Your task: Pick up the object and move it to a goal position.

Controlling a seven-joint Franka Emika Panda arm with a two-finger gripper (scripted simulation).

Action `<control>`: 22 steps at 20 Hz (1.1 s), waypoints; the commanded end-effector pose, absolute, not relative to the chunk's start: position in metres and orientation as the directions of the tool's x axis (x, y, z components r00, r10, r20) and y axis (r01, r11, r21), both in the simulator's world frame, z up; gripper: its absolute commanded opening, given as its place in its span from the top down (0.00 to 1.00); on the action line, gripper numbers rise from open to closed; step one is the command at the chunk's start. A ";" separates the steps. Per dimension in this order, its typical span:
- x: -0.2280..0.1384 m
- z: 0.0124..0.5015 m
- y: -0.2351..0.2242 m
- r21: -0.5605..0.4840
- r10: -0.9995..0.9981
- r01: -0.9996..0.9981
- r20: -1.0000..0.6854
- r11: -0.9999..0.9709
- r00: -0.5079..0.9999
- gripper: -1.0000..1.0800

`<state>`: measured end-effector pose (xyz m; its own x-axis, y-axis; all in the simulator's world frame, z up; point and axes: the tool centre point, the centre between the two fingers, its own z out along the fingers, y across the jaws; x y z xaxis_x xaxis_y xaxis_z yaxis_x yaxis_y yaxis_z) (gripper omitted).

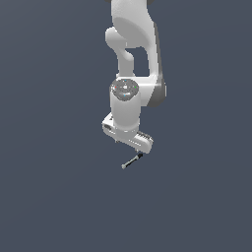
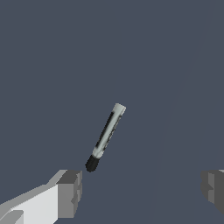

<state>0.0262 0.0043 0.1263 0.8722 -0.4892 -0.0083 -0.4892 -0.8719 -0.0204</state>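
A robot arm's claw (image 2: pixel 141 190), its fingers (image 2: pixel 70 192) spread wide and holding nothing, hangs over a small grey rod (image 2: pixel 106 136) with a black tip lying flat on the floor (image 1: pixel 49 197). The rod sits off-centre, its black end close to one finger, so a descent could nudge it aside or pinch only its tip. The dark grey-blue surface shows no edges, walls or goal marker.

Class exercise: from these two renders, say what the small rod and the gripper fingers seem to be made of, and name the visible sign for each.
Rod: probably smooth plastic or painted metal; light grey body with a dark stripe and a matt black end, no grain.
Gripper fingers: flat, matt grey blocks, possibly rubber or plastic pads; no shine shows.
Both are simulator renders, so the look leaves the materials open.
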 end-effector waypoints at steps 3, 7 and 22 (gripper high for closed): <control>0.032 0.111 0.011 -0.016 -0.583 -0.584 -0.009 -0.812 0.812 0.04; 0.036 0.097 0.017 -0.011 -0.660 -0.660 -0.009 -0.751 0.751 0.04; 0.045 0.062 0.032 -0.001 -0.815 -0.815 -0.001 -0.580 0.580 0.04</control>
<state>0.0441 0.0310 0.0639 0.5910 -0.8066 -0.0019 -0.8066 -0.5910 -0.0007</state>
